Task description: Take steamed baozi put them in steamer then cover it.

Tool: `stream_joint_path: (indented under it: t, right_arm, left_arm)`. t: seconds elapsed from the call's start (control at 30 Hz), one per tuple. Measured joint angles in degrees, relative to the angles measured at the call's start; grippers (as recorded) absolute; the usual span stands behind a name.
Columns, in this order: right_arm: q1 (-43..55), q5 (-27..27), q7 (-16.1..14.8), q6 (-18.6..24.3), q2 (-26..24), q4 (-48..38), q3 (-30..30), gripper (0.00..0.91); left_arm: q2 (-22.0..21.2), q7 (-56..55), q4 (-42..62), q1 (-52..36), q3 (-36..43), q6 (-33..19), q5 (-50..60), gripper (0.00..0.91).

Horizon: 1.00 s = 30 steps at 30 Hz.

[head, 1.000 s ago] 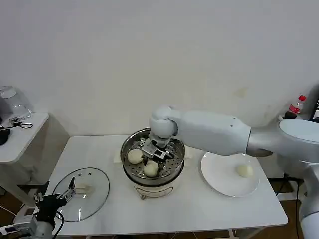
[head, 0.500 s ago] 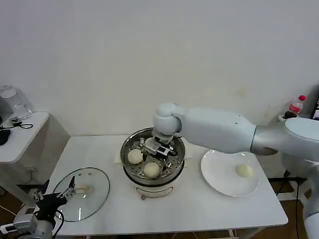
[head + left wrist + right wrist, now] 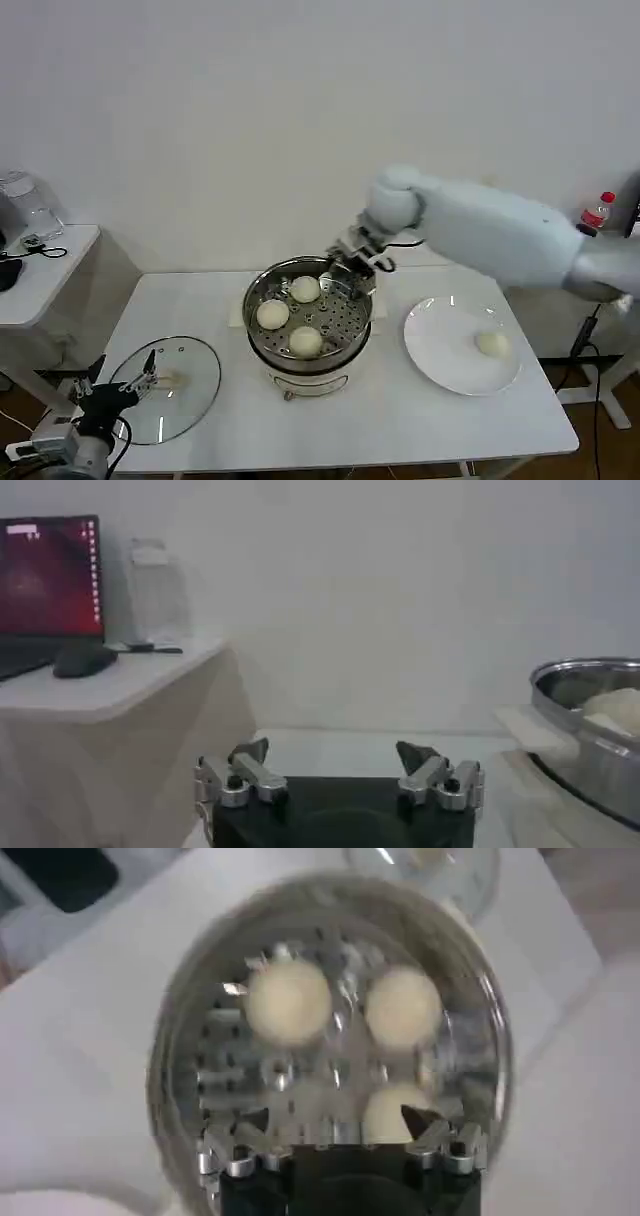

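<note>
The steamer [image 3: 307,325] stands in the middle of the white table [image 3: 400,420], and three steamed baozi lie on its perforated tray: one at the far side [image 3: 305,289], one at the robot's left [image 3: 271,314] and one at the near side [image 3: 305,341]. They lie near each other but apart, and part of the tray is free on the right side. The fourth baozi [image 3: 491,343] lies alone on the white plate [image 3: 440,350], just beside the steamer on the right. So I judge the task is more than half done: one bun is left to move, and then the cover must go on.

The right gripper [image 3: 358,252] hangs above the far right rim of the steamer, its fingers [image 3: 245,1128] spread apart and holding nothing. In the right wrist view it looks down on the three buns.

The cover [image 3: 167,385] lies flat on the table at the left of the steamer, well apart from it. The left gripper [image 3: 140,380] is held well above the near left edge of the table, just beside the cover, with its fingers [image 3: 248,752] open and empty.

On the plate nothing stands in the way of the last bun. A low side table [image 3: 45,265] with a jug is at the far left, and a bottle with a red cap [image 3: 596,211] is at the far right.
</note>
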Motion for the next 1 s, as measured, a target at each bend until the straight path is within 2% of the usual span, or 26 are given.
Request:
stream_joint_path:
  t: [0.27, 0.47, 0.7, 1.0]
  right_arm:
    - [-2.82, -1.27, 1.05, -2.42, -14.68, 2.93, 1.61, 0.907]
    - [-8.39, -4.25, 0.72, -1.93, -21.26, 2.84, 5.61, 0.907]
    - [-17.31, -8.57, 0.3, -0.09, -23.79, 0.02, 12.27, 0.907]
    - [-26.86, -14.94, 0.12, 2.45, -21.51, -6.68, 20.02, 0.907]
  left_arm:
    - [0.27, 0.18, 1.15, -1.02, 2.18, -0.11, 1.09, 0.907]
    - [0.05, 0.22, 1.6, -1.24, 3.81, -0.19, 1.58, 0.907]
    - [-0.24, 0.21, 2.04, -0.9, 3.95, -0.22, 1.79, 0.907]
    - [-0.73, 0.15, 2.31, -0.19, 3.32, -0.22, 1.97, 0.907]
